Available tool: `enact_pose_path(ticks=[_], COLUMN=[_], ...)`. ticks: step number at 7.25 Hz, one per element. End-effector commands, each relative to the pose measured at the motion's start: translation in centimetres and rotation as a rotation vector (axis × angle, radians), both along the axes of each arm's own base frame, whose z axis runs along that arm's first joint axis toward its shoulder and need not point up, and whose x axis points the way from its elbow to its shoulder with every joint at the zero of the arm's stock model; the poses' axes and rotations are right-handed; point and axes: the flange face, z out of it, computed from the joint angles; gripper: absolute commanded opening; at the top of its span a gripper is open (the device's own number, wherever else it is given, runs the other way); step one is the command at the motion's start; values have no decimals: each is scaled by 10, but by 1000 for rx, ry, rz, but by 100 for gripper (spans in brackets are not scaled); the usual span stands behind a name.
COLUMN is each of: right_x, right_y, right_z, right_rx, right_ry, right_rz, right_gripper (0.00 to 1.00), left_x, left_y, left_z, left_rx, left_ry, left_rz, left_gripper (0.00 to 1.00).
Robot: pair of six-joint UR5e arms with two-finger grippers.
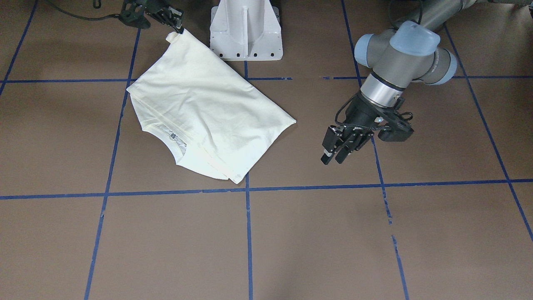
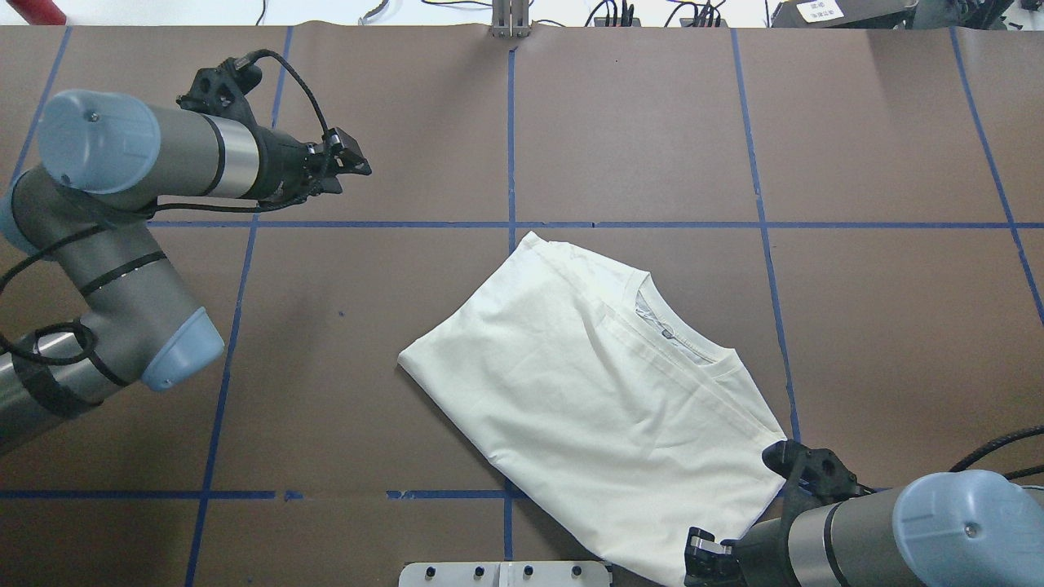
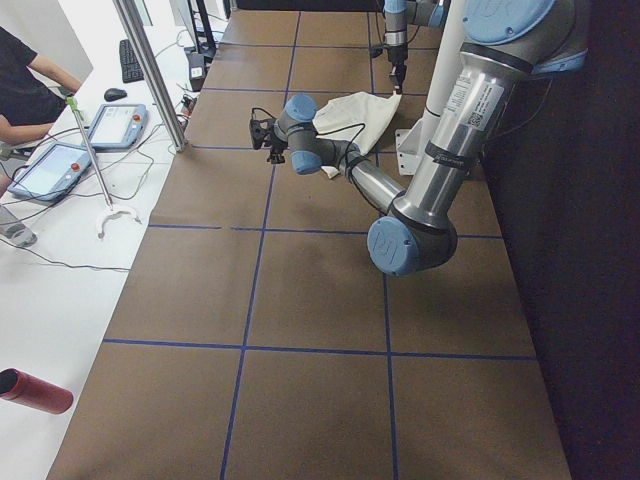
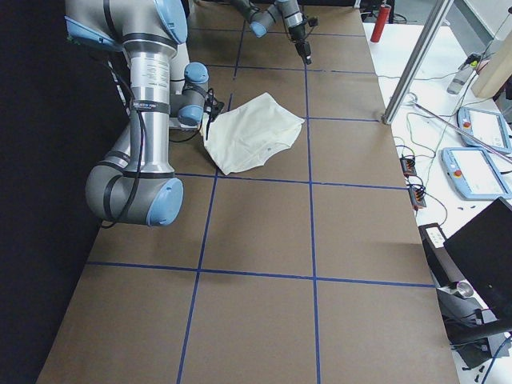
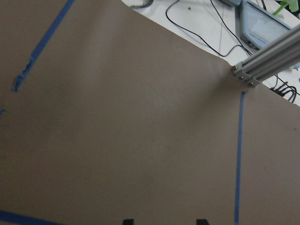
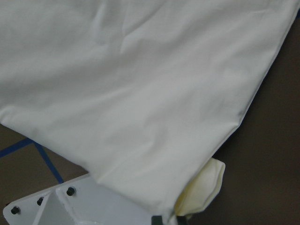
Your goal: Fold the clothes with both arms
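Observation:
The cream-white shirt (image 1: 208,112) lies folded and slanted on the brown table, plain side up, so the cat print is hidden. Its ribbed neckline (image 2: 677,334) shows at one edge. My right gripper (image 1: 179,28) is beside the pedestal, shut on the shirt's near corner. The right wrist view shows its fingertips (image 6: 157,220) pinching the fabric (image 6: 140,93). My left gripper (image 1: 333,160) hovers open and empty over bare table, well clear of the shirt's side. In the left wrist view its two fingertips (image 5: 127,221) stand apart.
The white metal pedestal (image 1: 245,29) stands at the robot's edge, next to the held corner. Blue tape lines (image 1: 248,233) grid the table. An aluminium post (image 5: 267,63) stands at the far edge. An operator (image 3: 25,90) and tablets sit beyond it.

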Motion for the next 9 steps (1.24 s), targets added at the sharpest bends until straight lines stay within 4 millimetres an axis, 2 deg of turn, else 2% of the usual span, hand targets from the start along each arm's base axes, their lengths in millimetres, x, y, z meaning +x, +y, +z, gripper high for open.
enact_pose_path(ticks=[1, 2, 3, 4, 5, 7, 9], right_x=[12, 21, 20, 20, 18, 20, 17], right_y=[-39, -75, -124, -167, -188, -195, -196], right_z=[-8, -3, 0, 9, 14, 18, 17], right_rx=[1, 5, 4, 9, 18, 24, 24], right_ry=[-19, -11, -5, 10, 24, 34, 32], right_rz=[99, 185, 285, 358, 397, 416, 414], right_gripper=[100, 100, 100, 100, 100, 100, 100], left_x=[35, 68, 102, 127, 145, 151, 152], left_y=[61, 99, 128, 145, 158, 161, 160], left_z=[-24, -22, -10, 4, 13, 22, 22], left_rx=[-100, -177, -186, -241, -286, -293, -294], left_ry=[100, 121, 85, -25, -123, -149, -149], left_rz=[73, 100, 90, 103, 119, 126, 122], left_gripper=[64, 64, 64, 64, 63, 61, 57])
